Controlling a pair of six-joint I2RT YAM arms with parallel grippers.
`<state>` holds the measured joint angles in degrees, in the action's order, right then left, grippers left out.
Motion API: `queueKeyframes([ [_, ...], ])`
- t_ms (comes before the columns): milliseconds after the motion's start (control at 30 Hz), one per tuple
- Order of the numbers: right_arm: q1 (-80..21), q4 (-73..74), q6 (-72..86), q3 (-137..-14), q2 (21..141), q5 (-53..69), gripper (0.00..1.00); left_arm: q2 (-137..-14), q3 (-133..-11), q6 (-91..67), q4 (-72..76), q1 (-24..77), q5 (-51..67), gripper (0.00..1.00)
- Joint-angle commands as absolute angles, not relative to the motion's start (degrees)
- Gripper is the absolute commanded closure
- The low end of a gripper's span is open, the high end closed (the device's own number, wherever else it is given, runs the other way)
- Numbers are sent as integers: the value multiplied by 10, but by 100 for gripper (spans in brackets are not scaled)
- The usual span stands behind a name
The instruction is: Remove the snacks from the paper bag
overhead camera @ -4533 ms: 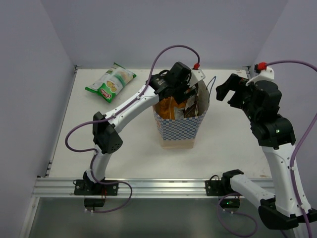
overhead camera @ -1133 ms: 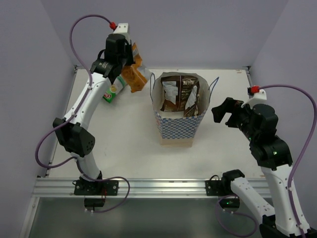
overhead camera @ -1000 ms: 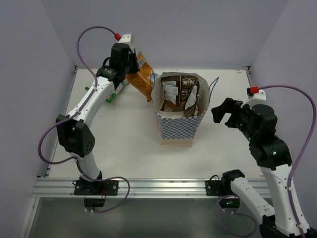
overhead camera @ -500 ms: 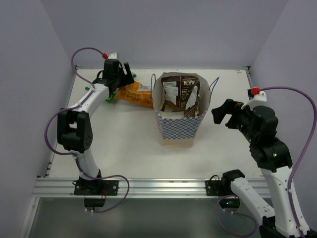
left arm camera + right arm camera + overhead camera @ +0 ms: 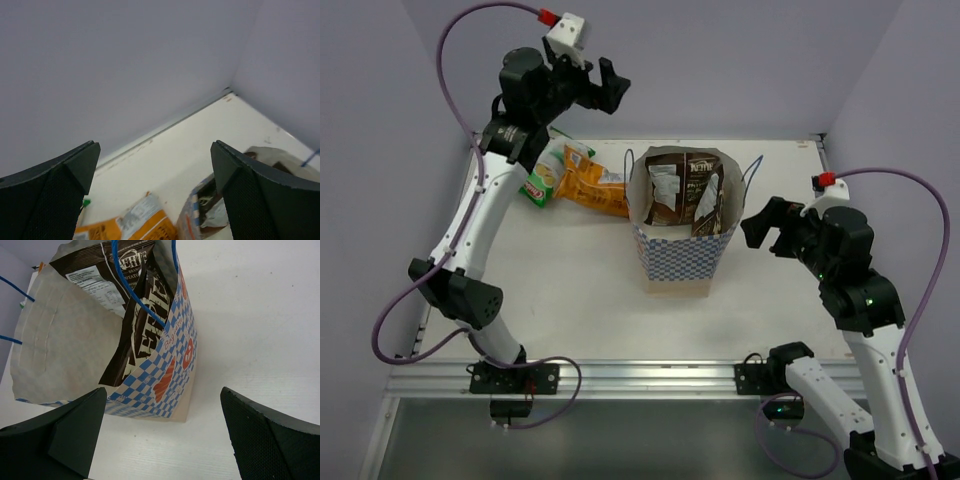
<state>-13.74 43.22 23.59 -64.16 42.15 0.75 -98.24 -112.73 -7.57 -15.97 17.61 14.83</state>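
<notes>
Two brown packets [image 5: 682, 190] stand in the paper bag [image 5: 682, 255] in the middle of the worktop [image 5: 570, 290]. The orange packet [image 5: 592, 190] and green packet [image 5: 545, 175] lie out at the far left. The left fingers [image 5: 612, 82] are spread wide, high up, holding nothing. The right fingers [image 5: 757, 222] are spread too, just right of the bag. I think it is best to come straight down, miss the blue strings [image 5: 131, 291] and pinch one packet's top. Only the right wrist view shows the strings crossing the packets up close.
</notes>
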Motion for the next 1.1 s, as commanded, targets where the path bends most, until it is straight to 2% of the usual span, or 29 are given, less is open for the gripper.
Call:
queueKeyframes([
  [0,-134,423,243,-664,425,23,1,-980,-1185,23,-179,260,207,0],
  [167,-134,424,249,-666,428,25,1,-1037,-1255,57,-242,329,188,0],
  [400,-134,422,256,-650,429,19,1,-1090,-1277,100,-286,381,140,0],
  [833,-134,410,273,-629,438,32,1,-1173,-1289,115,-348,402,79,0],
  [1067,-134,408,278,-628,441,33,1,-1177,-1300,104,-379,402,101,0],
])
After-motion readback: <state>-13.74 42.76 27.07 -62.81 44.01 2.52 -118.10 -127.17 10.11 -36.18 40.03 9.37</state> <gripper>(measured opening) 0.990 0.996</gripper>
